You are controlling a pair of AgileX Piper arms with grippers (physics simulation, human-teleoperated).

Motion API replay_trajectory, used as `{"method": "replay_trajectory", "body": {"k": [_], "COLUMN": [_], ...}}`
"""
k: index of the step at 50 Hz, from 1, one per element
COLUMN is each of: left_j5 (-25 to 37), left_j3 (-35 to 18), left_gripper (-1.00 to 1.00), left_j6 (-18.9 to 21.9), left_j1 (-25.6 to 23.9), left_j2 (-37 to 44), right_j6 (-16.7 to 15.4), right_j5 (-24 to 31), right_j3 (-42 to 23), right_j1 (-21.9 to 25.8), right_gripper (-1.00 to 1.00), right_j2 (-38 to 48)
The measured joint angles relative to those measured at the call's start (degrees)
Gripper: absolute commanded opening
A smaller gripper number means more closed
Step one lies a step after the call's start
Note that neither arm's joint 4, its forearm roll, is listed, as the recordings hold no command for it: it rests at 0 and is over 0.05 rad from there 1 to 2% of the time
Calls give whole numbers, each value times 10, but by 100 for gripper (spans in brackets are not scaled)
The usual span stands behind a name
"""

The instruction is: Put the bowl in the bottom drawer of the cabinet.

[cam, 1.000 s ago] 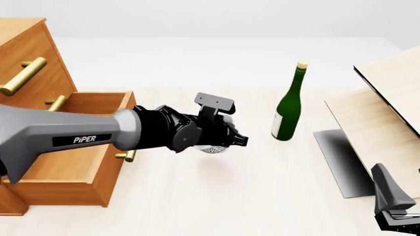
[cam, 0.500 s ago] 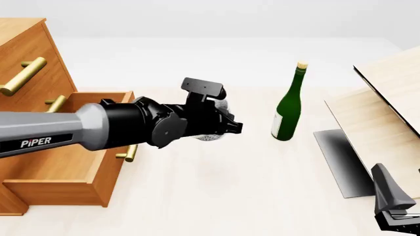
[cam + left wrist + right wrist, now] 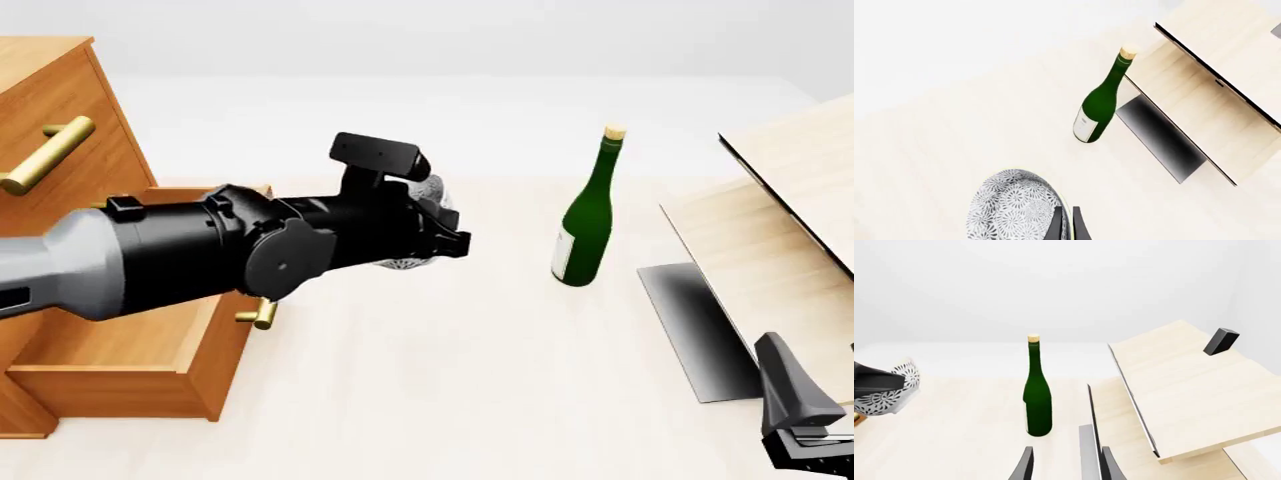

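Note:
The speckled white bowl (image 3: 435, 200) hangs above the table, tilted, with my left gripper (image 3: 458, 243) shut on its rim. In the left wrist view the bowl (image 3: 1014, 205) fills the near corner and the dark fingers (image 3: 1057, 225) pinch its edge. The orange-brown cabinet (image 3: 54, 100) stands at far left. Its bottom drawer (image 3: 134, 340) is pulled open, and the bowl is just right of the drawer's front. My right gripper (image 3: 801, 425) rests low at the right front, open and holding nothing (image 3: 1066, 465). The right wrist view catches the bowl (image 3: 887, 390) at its edge.
A tall green bottle (image 3: 587, 220) stands upright right of the bowl. Pale wooden boards (image 3: 787, 230) lean at the right over a dark grey panel (image 3: 694, 320). A brass handle (image 3: 260, 315) sticks out of the drawer front.
My left gripper has carried the bowl upward and leftward, closer to the open drawer. The right arm has stayed put.

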Motion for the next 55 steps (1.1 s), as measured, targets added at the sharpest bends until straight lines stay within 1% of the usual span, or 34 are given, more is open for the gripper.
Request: {"method": "replay_trajectory", "body": {"k": [23,55], "left_j5": [1,31], "left_j3": [32,73], "left_gripper": [-100,-100], "left_j6": [4,24], "left_j1": [24,105], "left_j2": [-55,-143], "right_j6": [0,0], "right_j5": [0,0], "right_j3": [0,0], "right_j1": [0,0], "right_gripper": [100,100], "right_j2": [0,0]}}
